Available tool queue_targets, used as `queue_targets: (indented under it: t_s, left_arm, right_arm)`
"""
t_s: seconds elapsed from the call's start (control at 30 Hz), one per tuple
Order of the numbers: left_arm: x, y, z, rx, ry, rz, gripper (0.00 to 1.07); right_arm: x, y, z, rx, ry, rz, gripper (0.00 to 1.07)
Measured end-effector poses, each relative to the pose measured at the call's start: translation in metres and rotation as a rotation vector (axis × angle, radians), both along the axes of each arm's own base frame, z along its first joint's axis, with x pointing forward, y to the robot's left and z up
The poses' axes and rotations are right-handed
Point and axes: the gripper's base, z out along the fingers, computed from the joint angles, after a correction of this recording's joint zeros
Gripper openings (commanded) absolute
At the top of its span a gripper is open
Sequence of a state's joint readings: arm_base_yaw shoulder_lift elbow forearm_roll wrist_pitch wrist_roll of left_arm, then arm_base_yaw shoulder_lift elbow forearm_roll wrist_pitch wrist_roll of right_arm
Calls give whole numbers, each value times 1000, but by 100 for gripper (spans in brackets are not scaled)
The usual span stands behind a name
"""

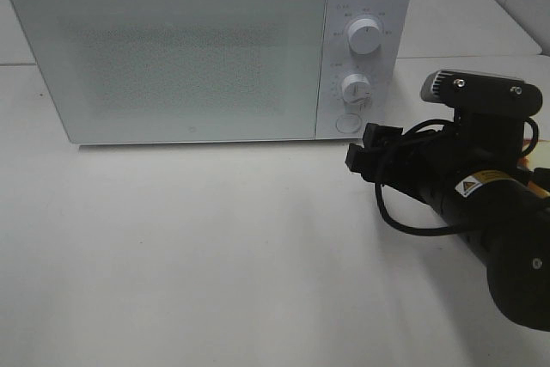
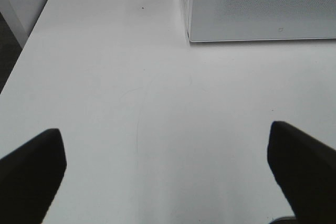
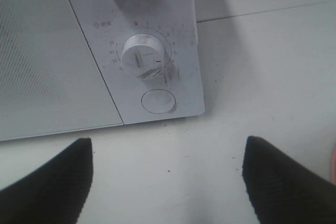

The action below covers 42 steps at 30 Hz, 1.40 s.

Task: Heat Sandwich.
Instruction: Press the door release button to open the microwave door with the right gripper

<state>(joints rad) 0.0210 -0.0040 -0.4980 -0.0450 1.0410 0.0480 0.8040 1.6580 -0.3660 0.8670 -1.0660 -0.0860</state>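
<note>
Left gripper: jaws wide, empty, only the fingertips in frame.
Right gripper: wide, empty, facing lower dial.
Microwave: door shut, interior hidden.

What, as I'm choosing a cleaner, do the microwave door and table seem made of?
Microwave door: probably glass, smooth, with a fine dotted screen behind it. Table: hard white laminate or painted board, matte; faint curved scratches show.
</note>
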Motion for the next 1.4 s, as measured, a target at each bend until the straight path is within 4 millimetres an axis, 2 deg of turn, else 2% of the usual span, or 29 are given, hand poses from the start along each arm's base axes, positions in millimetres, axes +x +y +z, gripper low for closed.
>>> queue_targets:
  t_s: [0.1, 0.2, 0.23, 0.33, 0.4, 0.47, 0.57, 0.63, 0.73, 0.77, 0.83, 0.87, 0.9, 1.0, 1.4]
  left_arm:
    - [0, 0, 0, 0, 0, 0, 101]
    - [0, 0, 0, 0, 0, 0, 101]
    - [0, 0, 0, 0, 0, 0, 101]
    - [0, 0, 0, 0, 0, 0, 101]
    - [0, 0, 0, 0, 0, 0, 101]
    - [0, 0, 0, 0, 0, 0, 101]
    - [0, 0, 0, 0, 0, 0, 101]
    - [0, 0, 0, 0, 0, 0, 101]
    - [0, 0, 0, 0, 0, 0, 101]
    - [0, 0, 0, 0, 0, 0, 101]
    - [0, 0, 0, 0, 0, 0, 101]
    - [0, 0, 0, 0, 0, 0, 101]
    - [0, 0, 0, 0, 0, 0, 101]
    - [0, 0, 0, 0, 0, 0, 101]
    - [0, 0, 0, 0, 0, 0, 101]
  right_arm:
    - [0, 0, -1, 81, 13, -28, 76]
    - [0, 0, -1, 298, 34, -107, 76]
    - [0, 0, -1, 298, 34, -107, 76]
    - [-1, 0, -1, 534, 57, -194, 75]
    - [-1, 1, -2, 584, 66, -213, 75]
    - [-2, 1, -4, 763, 111, -285, 70]
    - [-2, 2, -5, 856, 133, -325, 66]
    - [-2, 2, -6, 978, 146, -375, 54]
    - [-2, 2, -6, 1076, 153, -416, 45]
    - [-2, 2, -6, 1111, 155, -430, 35]
    - [-2, 2, -6, 1174, 160, -456, 23]
    - [-2, 2, -6, 1174, 160, -456, 23]
    - [-2, 2, -6, 1219, 163, -474, 13]
    - [-3, 2, -6, 1252, 167, -485, 0]
    - [-3, 3, -6, 1204, 168, -460, 2]
